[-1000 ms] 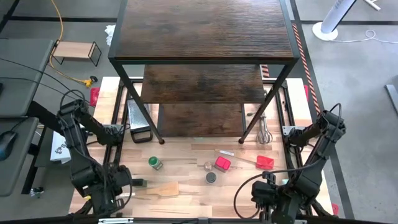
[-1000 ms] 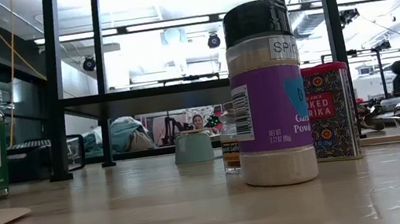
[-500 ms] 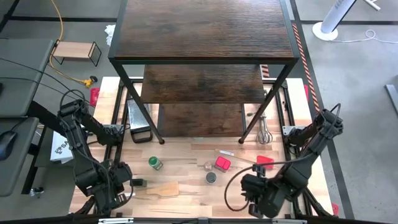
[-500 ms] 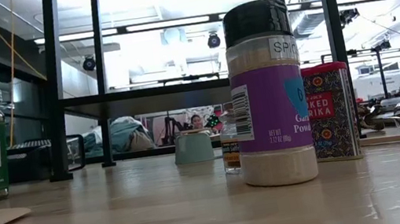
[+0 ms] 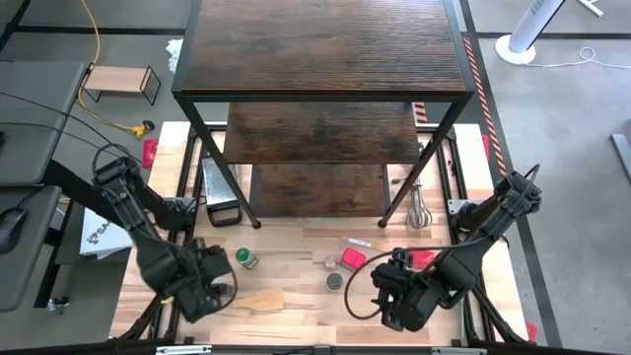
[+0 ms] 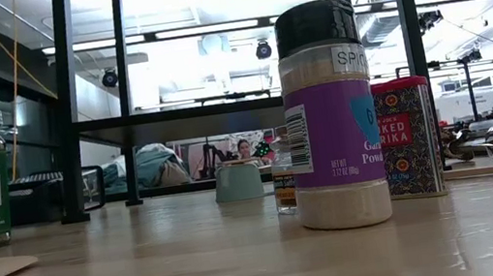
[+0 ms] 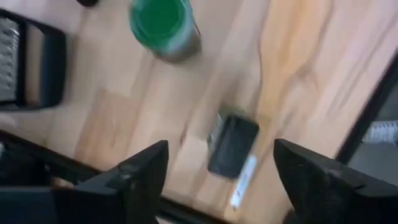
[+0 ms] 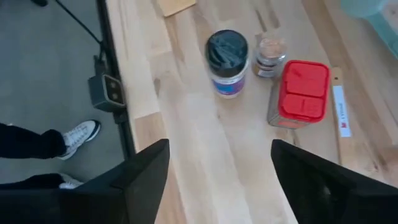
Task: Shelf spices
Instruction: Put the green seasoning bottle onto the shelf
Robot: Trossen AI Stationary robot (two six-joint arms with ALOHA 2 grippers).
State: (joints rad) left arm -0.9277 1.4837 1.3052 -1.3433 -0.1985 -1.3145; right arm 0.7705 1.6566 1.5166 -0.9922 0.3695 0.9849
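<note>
Left tool [image 5: 209, 284] at lower left of the high view, fingers spread wide and empty, with the green-lidded glass spice jar [image 5: 245, 258] just beside it up-right on the pale wood counter [image 5: 296, 237]. Right tool [image 5: 394, 293] at lower centre-right, fingers also apart and empty; dark-lidded jar with purple label [image 5: 335, 281], tiny pale jar [image 5: 330, 263] and red rectangular paprika tin [image 5: 353, 259] stand clustered just to its upper left. Both arms are folded low over the counter's near edge, and the large dark-brown three-tier wood shelf in a black metal frame [image 5: 320, 49] fills the upper centre, well apart from the jars.

The pale wooden tabletop [image 5: 286, 242] is occupied by a green-lidded jar [image 5: 245, 258], a dark-lidded jar [image 5: 335, 281], a red tin [image 5: 353, 259], and the shelf [image 5: 320, 128].
</note>
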